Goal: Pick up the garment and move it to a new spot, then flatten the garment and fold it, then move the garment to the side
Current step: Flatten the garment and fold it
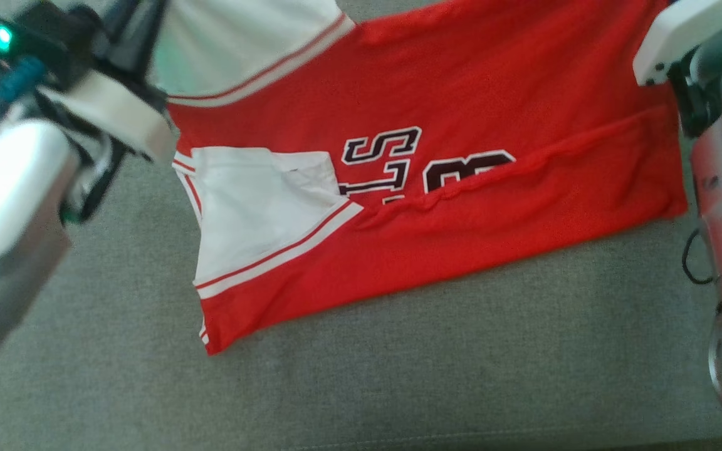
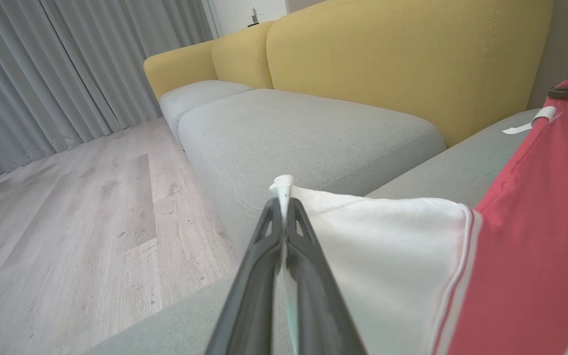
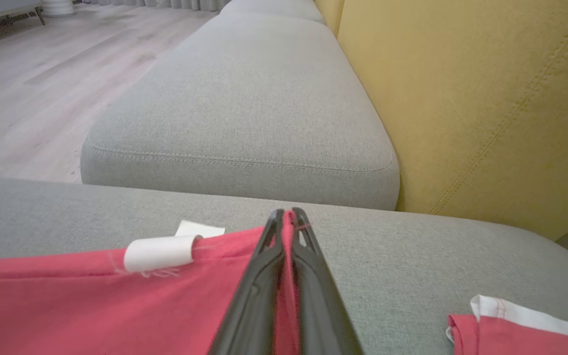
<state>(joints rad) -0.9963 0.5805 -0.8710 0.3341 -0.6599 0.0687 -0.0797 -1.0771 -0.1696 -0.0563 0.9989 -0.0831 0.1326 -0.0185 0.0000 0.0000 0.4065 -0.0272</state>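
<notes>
As both clamp the garment [image 1: 492,81], left pincer [image 2: 282,199] on white sleeve [image 2: 387,246], right pincer [image 3: 287,214] on red edge [image 3: 225,236]

The red and white sports jersey [image 1: 461,250] covered the far part of the grey woven-fabric seat cushion [image 1: 436,363], leaving a broad bare strip along its near edge open for a pass. The tall yellow upholstered backrest [image 2: 402,64] rose as a wall along the back of the cushions, while the neighbouring grey seat cushion [image 3: 244,108] and the pale wood-plank floor [image 2: 77,207] lay bare
</notes>
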